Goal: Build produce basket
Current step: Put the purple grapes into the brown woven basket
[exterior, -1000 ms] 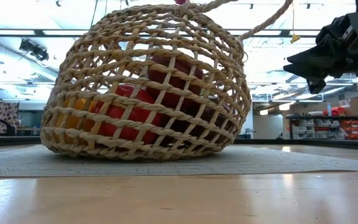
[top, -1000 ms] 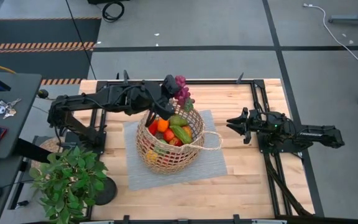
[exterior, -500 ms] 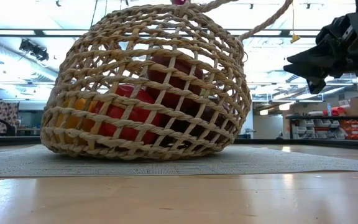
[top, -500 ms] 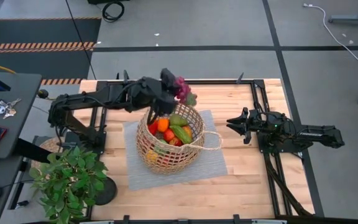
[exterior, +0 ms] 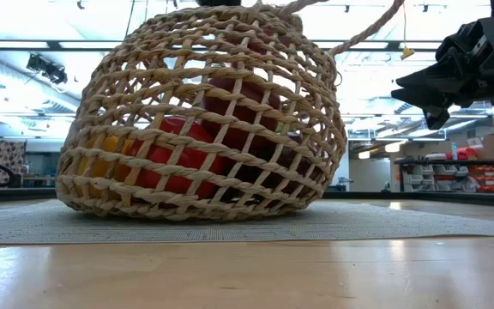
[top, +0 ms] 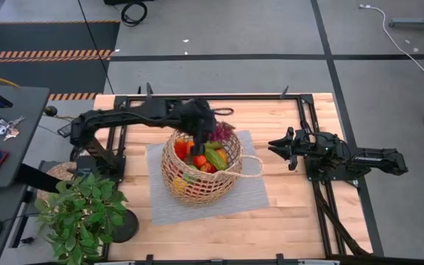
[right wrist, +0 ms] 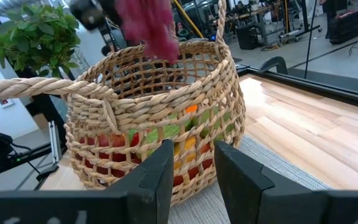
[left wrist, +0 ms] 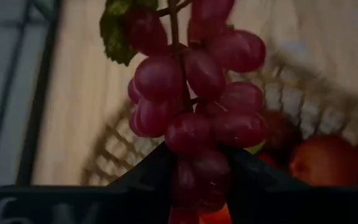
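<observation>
The woven basket (top: 169, 168) stands on a grey mat (top: 252, 193) at mid-table, and it also shows in the low view (exterior: 204, 120) and the right wrist view (right wrist: 160, 118). Red, orange and green produce (top: 205, 156) fills it. My left gripper (top: 210, 128) is over the basket's far rim, shut on a purple grape bunch (top: 223, 132), which shows close up in the left wrist view (left wrist: 191, 106). My right gripper (top: 272, 147) waits part open to the right of the basket, level, with nothing in it. My left gripper pinches the grape bunch between its two fingers (left wrist: 148, 183) at the end away from the stem (left wrist: 197, 177). The fingers slant down from the table's far left. The bunch reaches out past the fingertips over the basket's mouth, with stem and leaf (left wrist: 114, 28) farthest from them. Whether it touches the produce below does not show.
A leafy potted plant (top: 79, 213) stands at the table's near left corner. The basket's loop handle (top: 253, 168) sticks out toward the right. Black frame rails (top: 311, 125) run along the table's edges. Keys (top: 2, 129) lie on a side desk to the left.
My left gripper has come down and toward the table's near edge, and its wrist has rolled. This brought the grape bunch from above and beyond the far rim to the basket's mouth. The basket and my right gripper have stayed still.
</observation>
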